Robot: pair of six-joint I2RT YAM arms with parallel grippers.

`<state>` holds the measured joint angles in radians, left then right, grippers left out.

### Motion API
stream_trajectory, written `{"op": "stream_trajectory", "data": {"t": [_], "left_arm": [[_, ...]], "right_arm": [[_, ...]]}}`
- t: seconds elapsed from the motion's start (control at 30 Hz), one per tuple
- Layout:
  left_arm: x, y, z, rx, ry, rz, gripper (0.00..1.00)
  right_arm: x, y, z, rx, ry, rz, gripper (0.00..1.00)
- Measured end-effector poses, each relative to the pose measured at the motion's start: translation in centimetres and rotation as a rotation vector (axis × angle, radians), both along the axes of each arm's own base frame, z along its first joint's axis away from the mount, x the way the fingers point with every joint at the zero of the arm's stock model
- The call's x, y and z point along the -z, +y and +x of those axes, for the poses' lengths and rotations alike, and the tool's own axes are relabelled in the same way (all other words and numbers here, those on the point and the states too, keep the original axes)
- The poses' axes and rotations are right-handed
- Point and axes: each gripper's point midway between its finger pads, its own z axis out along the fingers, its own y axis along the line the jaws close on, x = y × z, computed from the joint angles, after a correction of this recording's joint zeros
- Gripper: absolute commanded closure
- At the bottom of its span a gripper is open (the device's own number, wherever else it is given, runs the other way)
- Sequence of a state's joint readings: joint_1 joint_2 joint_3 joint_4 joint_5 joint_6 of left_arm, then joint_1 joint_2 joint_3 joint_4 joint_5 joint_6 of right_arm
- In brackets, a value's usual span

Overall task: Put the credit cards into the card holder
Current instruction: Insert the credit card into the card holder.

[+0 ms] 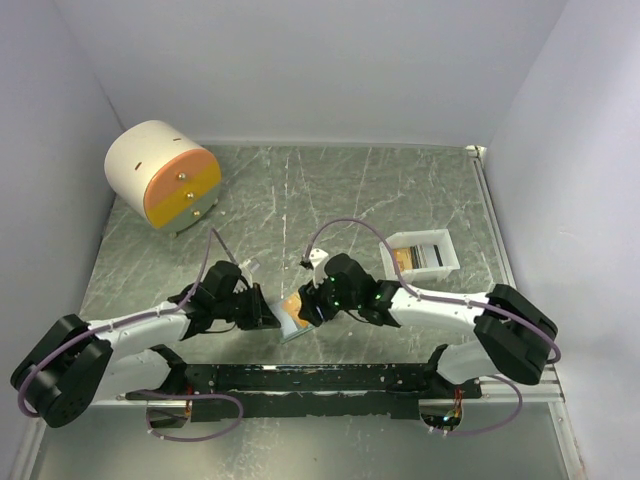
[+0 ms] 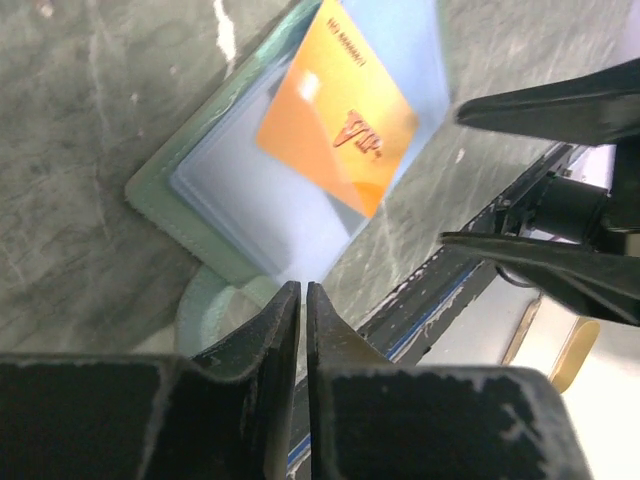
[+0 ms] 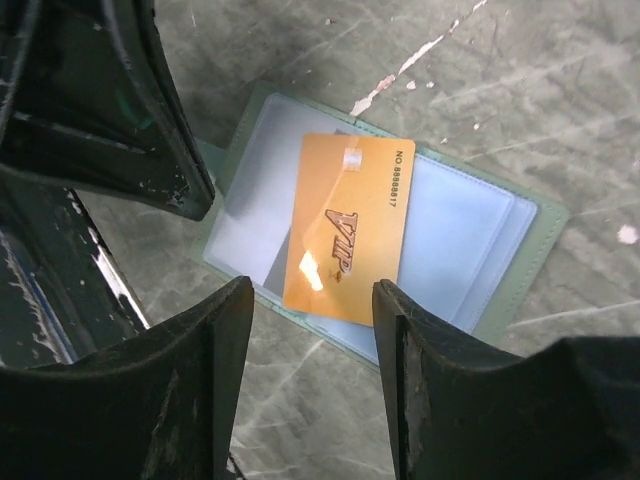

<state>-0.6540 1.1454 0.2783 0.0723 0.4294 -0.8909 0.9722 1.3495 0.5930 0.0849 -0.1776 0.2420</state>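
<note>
Right pincer [image 3: 312,290] is hovering apart over the orange card [image 3: 345,225] on the open card holder [image 3: 470,250]; left pincer [image 2: 303,287] is clamping its edge.

From my station I saw a grey-green marbled counter [image 1: 400,190], streaked with white scratches and closed in by pale walls [image 1: 320,70] at the back and on both sides. In its far left corner sat a round cream cabinet [image 1: 140,160], its flat face turned toward the front right. Three little drawers [image 1: 185,190] were stacked on that face: orange on top, yellow in the middle, grey-green at the bottom, each with a small knob. A small white rectangular tray [image 1: 422,252] rested on the right side, well apart from the cabinet.
</note>
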Motion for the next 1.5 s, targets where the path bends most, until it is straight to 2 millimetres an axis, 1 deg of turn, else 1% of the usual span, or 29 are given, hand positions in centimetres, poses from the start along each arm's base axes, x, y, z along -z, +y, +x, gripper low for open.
{"op": "stream_trajectory", "data": {"t": [0.13,0.2,0.3,0.43,0.6,0.93,1.13,1.33,1.5], "left_arm": [[-1.2,-0.6,0.8,-0.007,-0.021,-0.018,0.84],[-1.2,-0.7,1.1,-0.008,-0.022,-0.019,0.85],[-0.3,-0.7,1.0,-0.009,0.006,0.003,0.85],[1.0,-0.6,0.7,-0.015,0.041,0.021,0.85],[1.1,-0.9,0.9,-0.019,0.044,0.002,0.85],[1.1,-1.1,1.1,-0.021,0.036,-0.007,0.85],[1.1,-1.1,1.1,-0.020,0.036,-0.007,0.85],[1.1,-1.1,1.1,-0.020,0.036,-0.008,0.84],[1.2,-1.1,1.1,-0.020,0.036,-0.007,0.85]], "right_arm": [[1.3,0.3,0.0,0.077,0.116,0.001,0.46],[2.1,0.2,0.1,0.112,0.158,-0.010,0.45],[2.9,-0.2,0.5,0.179,0.204,-0.008,0.44],[2.9,0.0,0.8,0.216,0.228,0.020,0.46],[3.0,0.1,0.6,0.242,0.252,0.054,0.50],[2.8,-0.2,-0.3,0.295,0.326,0.122,0.53],[2.5,-0.1,-0.8,0.331,0.397,0.211,0.53],[1.4,0.6,-1.5,0.344,0.483,0.333,0.53],[0.2,0.9,-1.4,0.364,0.524,0.432,0.53]]}}
